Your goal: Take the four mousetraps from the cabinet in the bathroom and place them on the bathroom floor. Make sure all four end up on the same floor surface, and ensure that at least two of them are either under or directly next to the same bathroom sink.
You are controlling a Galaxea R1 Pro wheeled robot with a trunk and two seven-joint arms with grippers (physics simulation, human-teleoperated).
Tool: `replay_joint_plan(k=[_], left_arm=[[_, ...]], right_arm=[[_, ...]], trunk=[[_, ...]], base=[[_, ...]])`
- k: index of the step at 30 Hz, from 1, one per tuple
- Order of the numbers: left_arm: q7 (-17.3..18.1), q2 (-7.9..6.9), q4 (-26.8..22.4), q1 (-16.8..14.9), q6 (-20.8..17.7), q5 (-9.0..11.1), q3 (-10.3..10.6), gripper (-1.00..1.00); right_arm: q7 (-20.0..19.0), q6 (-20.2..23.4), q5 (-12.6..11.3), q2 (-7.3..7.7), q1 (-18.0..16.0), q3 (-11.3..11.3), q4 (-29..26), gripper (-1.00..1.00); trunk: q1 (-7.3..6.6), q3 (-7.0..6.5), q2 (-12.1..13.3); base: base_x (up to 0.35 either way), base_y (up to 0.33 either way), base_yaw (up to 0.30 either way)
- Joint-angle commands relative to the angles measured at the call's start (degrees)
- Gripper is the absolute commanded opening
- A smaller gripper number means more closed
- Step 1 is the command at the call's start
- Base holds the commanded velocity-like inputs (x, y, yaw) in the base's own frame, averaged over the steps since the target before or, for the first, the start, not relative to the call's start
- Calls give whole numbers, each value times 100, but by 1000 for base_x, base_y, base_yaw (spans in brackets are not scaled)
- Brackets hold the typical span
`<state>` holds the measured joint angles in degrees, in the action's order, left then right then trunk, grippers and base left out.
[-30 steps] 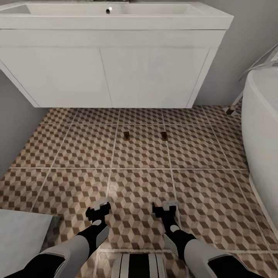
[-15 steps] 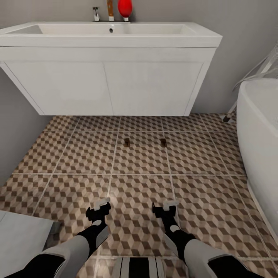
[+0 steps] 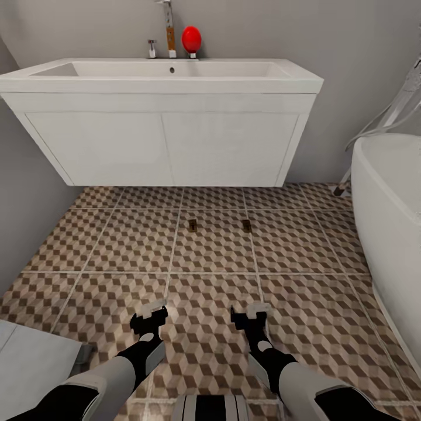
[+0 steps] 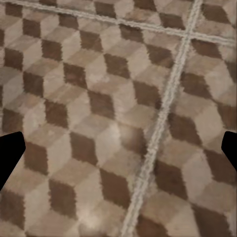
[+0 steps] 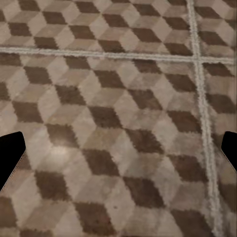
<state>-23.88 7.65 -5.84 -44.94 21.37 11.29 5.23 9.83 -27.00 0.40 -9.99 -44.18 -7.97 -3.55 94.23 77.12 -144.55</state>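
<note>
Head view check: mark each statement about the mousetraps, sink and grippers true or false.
1. Two mousetraps, left one and right one, lie on the bathroom floor. True.
2. The left gripper holds a mousetrap. False: its jaws stand open and hold nothing; the left wrist view shows just tiles between them.
3. The mousetraps sit in front of the bathroom sink. True.
4. The mousetraps touch each other. False: they lie apart, side by side.
5. The right gripper rests on the bathtub. False: it hangs over the tiles.

cube-patterned bathroom floor (image 3: 117,245), two mousetraps (image 3: 192,225) lying apart
</note>
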Motion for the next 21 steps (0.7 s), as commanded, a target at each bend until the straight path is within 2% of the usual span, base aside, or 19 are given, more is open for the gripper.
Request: replay_joint_plan(k=[1, 21], left_arm=[[-22, 0, 4, -3, 19, 56, 48, 100], [-21, -3, 12, 0, 17, 58, 48, 100]], right_arm=[[51, -7, 4, -1, -3, -46, 6, 100], [54, -7, -7, -1, -3, -46, 4, 100]], trunk=[[-3, -19, 0], [-55, -462, 27]], base=[[0, 0, 0], [0, 0, 0]])
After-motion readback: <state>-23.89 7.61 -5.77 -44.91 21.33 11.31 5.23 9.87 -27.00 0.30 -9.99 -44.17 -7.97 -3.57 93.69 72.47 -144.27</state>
